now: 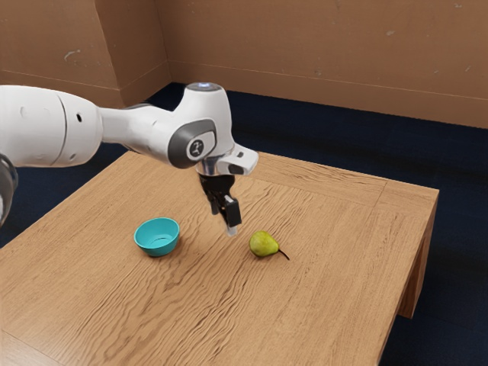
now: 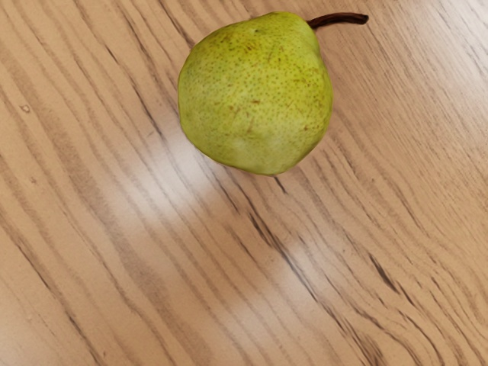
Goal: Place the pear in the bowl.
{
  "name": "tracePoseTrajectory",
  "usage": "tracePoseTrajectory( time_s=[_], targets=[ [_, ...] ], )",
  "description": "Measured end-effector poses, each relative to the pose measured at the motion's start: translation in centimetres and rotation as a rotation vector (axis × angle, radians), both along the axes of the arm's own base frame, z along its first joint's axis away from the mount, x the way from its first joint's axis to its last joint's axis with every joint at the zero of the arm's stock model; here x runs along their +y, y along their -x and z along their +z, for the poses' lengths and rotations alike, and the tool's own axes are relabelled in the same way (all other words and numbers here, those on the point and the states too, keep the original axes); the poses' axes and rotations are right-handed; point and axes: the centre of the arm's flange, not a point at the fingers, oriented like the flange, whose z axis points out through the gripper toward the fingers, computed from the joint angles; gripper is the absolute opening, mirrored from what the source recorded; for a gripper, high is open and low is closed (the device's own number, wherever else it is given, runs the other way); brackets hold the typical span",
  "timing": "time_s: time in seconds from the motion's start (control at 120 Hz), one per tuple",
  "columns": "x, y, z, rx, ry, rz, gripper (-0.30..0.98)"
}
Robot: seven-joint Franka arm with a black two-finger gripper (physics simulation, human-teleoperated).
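My gripper [image 1: 224,219] hangs above the table in the exterior view, its two fingertips apart and nothing between them. The pear [image 1: 263,244] lies on its side on the wood, just to the exterior view's right of the gripper and lower, not touched by it. Its dark stem points away from the bowl. The teal bowl [image 1: 158,237] stands upright to the exterior view's left of the gripper, with nothing seen inside. From the hand's camera, the green-yellow pear [image 2: 255,95] appears whole, with its brown stem.
The wooden table [image 1: 335,229] extends around the bowl and pear. Its edge and a leg [image 1: 417,278] are at the exterior view's right. A brown wall [image 1: 320,53] stands behind, beyond a dark floor.
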Motion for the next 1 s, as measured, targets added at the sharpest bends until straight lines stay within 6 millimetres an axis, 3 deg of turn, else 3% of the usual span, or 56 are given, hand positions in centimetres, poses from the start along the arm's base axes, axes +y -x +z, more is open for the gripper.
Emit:
tracePoseTrajectory(
  time_s=[0.317, 0.492, 0.65, 1.0],
  targets=[
    [-1.2, -3.9, -4.3, -0.006, 0.059, -0.049, 0.69],
    [-1.3, -4.7, -4.1, -0.022, 0.08, -0.074, 0.69],
    [-1.5, -4.9, -4.0, -0.026, 0.09, -0.097, 0.69],
    [-2.5, -4.7, -7.2, 0.017, 0.111, -0.136, 0.69]
  ],
)
